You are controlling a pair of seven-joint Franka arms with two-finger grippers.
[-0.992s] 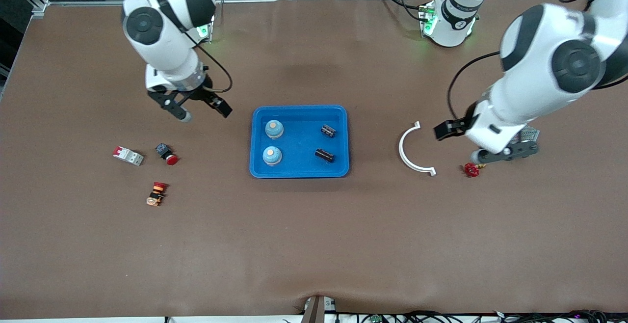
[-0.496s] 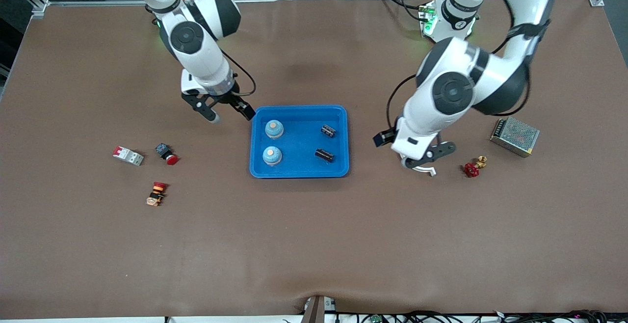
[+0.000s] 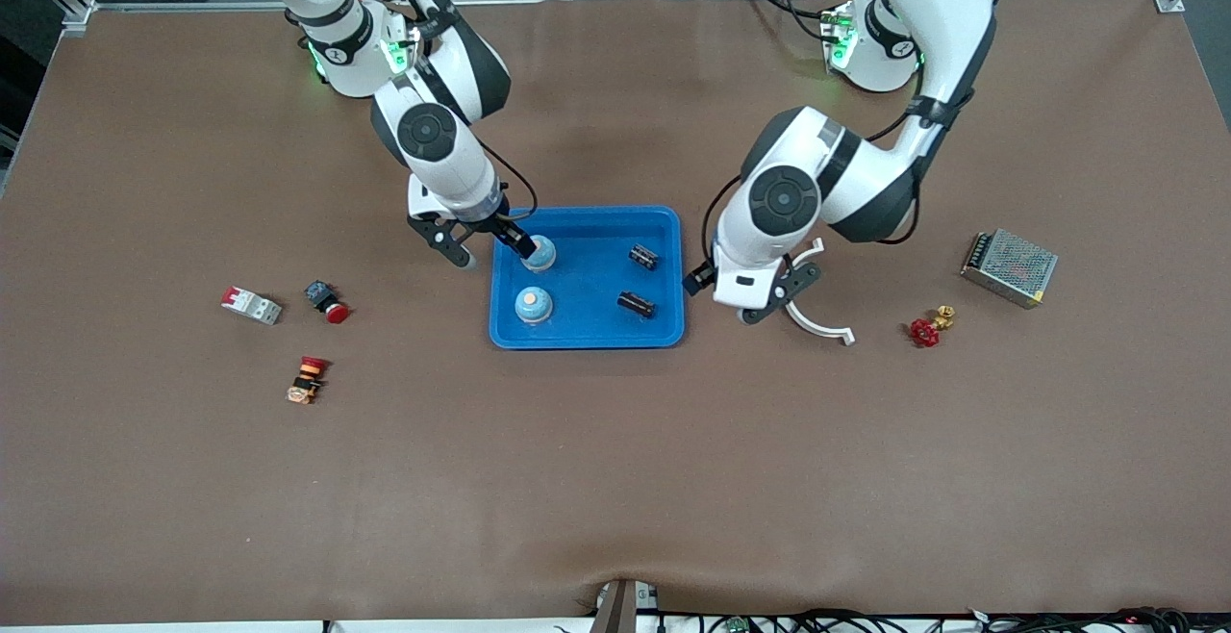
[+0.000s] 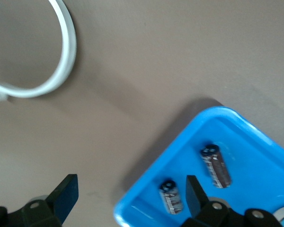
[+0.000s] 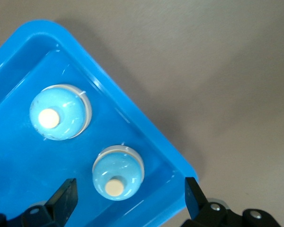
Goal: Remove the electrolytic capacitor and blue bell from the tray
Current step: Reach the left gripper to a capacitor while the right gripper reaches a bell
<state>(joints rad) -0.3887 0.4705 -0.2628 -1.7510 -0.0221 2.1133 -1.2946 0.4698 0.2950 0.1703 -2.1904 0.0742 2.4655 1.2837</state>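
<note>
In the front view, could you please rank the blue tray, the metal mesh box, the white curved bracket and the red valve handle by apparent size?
Largest to smallest:
1. blue tray
2. white curved bracket and metal mesh box: similar in extent; the bracket is partly hidden by the left arm, so I would not rank them.
3. red valve handle

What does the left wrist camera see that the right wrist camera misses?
Only the left wrist view shows two capacitors and the white curved bracket on the table. Only the right wrist view shows two blue bells. Both show the blue tray, the brown table and that arm's own open pincer: left pincer, right pincer.
</note>
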